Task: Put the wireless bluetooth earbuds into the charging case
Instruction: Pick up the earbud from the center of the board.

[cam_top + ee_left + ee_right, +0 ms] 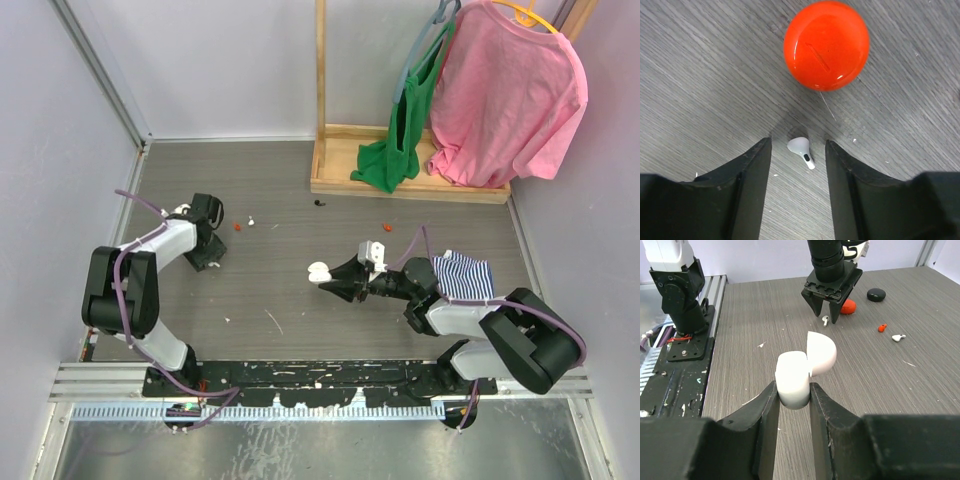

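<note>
Overhead, the right gripper (pixel 333 280) is clamping an open white round plastic charging case (pixel 319 270). Left wrist: the left gripper (pixel 798 144) — jaws apart — is straddling a white stemmed plastic earbud (pixel 801 150), six o'clock of a glossy red puck (pixel 826 45). Right wrist: the case lid is gaping — the pickup step is done, and the case is held above the table.

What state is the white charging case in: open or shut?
Open. In the right wrist view the white charging case has its lid swung up and back from the base, which is pinched between the right jaws.

Shows glossy red plastic on the round case (pixel 826 45), smooth white plastic on the earbud (pixel 800 147) and hinged case (pixel 795 380), matt grey wood-grain on the table (pixel 700 75).
</note>
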`<action>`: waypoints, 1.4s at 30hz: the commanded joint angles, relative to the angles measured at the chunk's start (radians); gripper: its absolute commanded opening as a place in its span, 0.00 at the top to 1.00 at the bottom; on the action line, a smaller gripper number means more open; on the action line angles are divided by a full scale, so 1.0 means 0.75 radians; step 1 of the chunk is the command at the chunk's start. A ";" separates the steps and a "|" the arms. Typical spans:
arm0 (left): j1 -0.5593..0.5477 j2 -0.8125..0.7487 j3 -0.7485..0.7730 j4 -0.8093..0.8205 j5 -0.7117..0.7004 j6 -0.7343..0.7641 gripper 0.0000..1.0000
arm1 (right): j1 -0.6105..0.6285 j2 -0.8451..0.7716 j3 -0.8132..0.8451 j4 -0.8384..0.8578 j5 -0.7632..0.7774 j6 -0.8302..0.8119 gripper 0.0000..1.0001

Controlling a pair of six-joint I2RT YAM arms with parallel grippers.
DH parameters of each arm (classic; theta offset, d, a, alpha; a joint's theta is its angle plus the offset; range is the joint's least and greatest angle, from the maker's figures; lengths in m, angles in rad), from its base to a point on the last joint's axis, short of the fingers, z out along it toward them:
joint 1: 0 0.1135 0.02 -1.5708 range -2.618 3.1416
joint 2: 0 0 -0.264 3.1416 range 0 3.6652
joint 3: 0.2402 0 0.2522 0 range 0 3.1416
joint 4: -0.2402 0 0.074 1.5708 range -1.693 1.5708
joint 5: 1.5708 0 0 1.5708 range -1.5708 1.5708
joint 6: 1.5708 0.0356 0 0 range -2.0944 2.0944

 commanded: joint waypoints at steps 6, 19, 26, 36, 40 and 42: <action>0.018 0.054 0.055 0.038 0.044 -0.036 0.61 | 0.009 0.003 0.049 0.049 0.009 -0.029 0.90; 0.018 0.022 0.050 -0.009 0.085 -0.043 0.76 | 0.009 -0.018 0.044 0.046 0.012 -0.030 0.90; -0.001 -0.116 -0.006 0.020 0.128 -0.028 0.80 | 0.010 -0.029 0.038 0.050 0.022 -0.033 0.91; -0.192 -0.357 -0.012 0.052 0.067 0.066 0.83 | 0.010 -0.041 0.019 0.115 0.046 -0.003 0.91; -0.303 -0.465 0.017 0.057 0.000 0.099 0.83 | 0.009 -0.053 0.006 0.140 0.076 -0.005 0.91; -0.369 -0.527 0.032 0.065 -0.035 0.127 0.83 | 0.010 -0.058 0.006 0.140 0.085 -0.005 0.91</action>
